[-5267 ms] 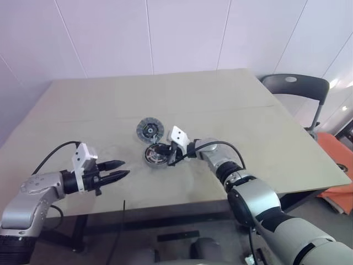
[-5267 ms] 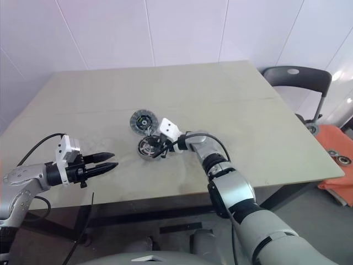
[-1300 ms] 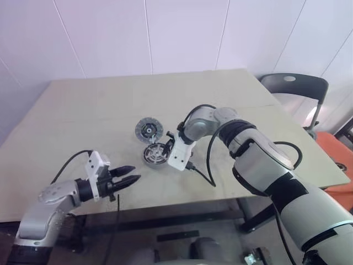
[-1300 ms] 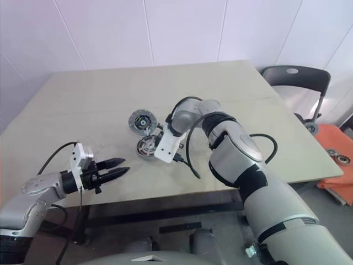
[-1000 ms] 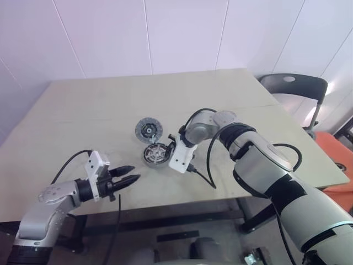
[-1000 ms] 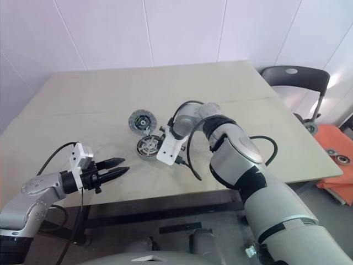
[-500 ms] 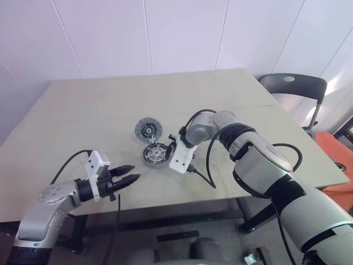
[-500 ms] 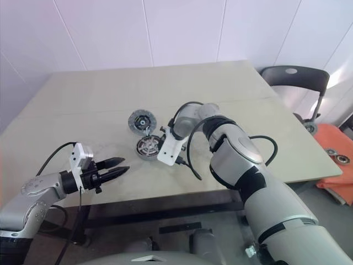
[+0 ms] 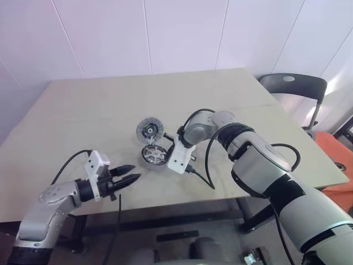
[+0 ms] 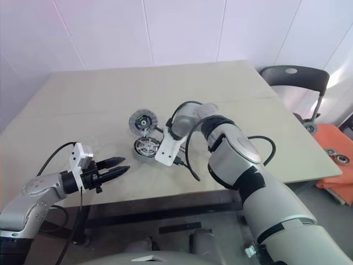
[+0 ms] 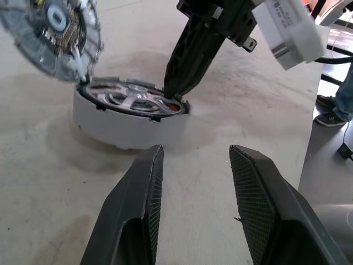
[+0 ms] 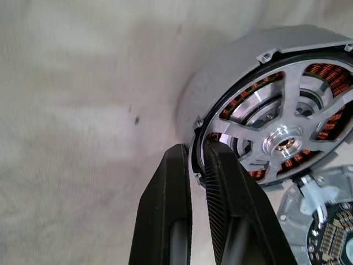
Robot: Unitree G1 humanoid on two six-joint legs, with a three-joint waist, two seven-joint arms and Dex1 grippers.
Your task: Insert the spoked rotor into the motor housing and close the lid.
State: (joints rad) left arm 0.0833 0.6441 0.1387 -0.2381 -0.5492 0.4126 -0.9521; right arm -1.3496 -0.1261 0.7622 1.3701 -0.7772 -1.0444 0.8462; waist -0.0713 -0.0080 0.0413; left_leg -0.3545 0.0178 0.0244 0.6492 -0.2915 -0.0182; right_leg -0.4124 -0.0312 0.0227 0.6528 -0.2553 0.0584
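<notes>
White-panelled room; beige table (image 9: pixel 83 105); dark chair (image 9: pixel 292 85) at its far right corner. No legible writing on any item.
Motor housing (image 12: pixel 231 88): mid-table, spoked rotor (image 12: pixel 276 138) seated inside over copper windings.
Lid (image 9: pixel 150 129): just behind, touching housing, tilted.
Right gripper (image 12: pixel 196 165): fingers pinched on housing rim, one outside, one inside.
Left gripper (image 9: pixel 128 179): parted, empty, near table's front edge.
</notes>
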